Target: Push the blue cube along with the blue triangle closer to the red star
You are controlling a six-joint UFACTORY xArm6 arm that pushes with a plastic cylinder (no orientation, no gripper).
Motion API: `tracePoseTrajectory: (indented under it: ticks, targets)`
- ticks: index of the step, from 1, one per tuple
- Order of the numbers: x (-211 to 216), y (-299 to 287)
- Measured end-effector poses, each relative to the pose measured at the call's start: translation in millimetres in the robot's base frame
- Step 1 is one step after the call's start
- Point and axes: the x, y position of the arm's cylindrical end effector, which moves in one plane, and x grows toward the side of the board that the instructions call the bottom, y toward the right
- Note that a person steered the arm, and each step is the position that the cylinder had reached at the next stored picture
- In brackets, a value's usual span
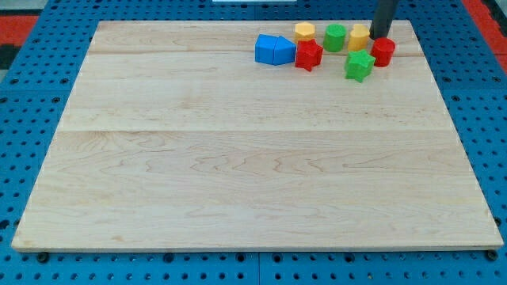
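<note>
The blue cube [265, 49] and the blue triangle [283, 51] sit side by side, touching, near the view's top, right of centre. The red star [308, 55] touches the blue triangle's right side. My tip [375, 36] is at the view's top right, between a yellow block [360, 36] and a red cylinder [383, 51], well to the right of the blue blocks.
A yellow block [305, 32] lies just above the red star. A green cylinder [334, 37] stands right of it. A green star [359, 66] lies below the right yellow block. The wooden board [238, 158] has its top edge close behind the blocks.
</note>
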Motion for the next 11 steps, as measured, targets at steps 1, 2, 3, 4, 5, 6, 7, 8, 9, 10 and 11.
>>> tracePoseTrajectory:
  ticks: [1,2,3,4,5,6,7,8,9,10,11]
  targets:
    - [-32.1,20.4]
    - [-40.5,2.9]
    - [-40.4,-17.0]
    - [-40.8,-35.1]
    - [-40.1,-75.9]
    - [-39.7,-141.8]
    - [-39.4,-200.4]
    - [-33.6,-225.1]
    - [-21.5,-231.1]
    - [-1.6,-231.3]
    - [-0.6,-235.9]
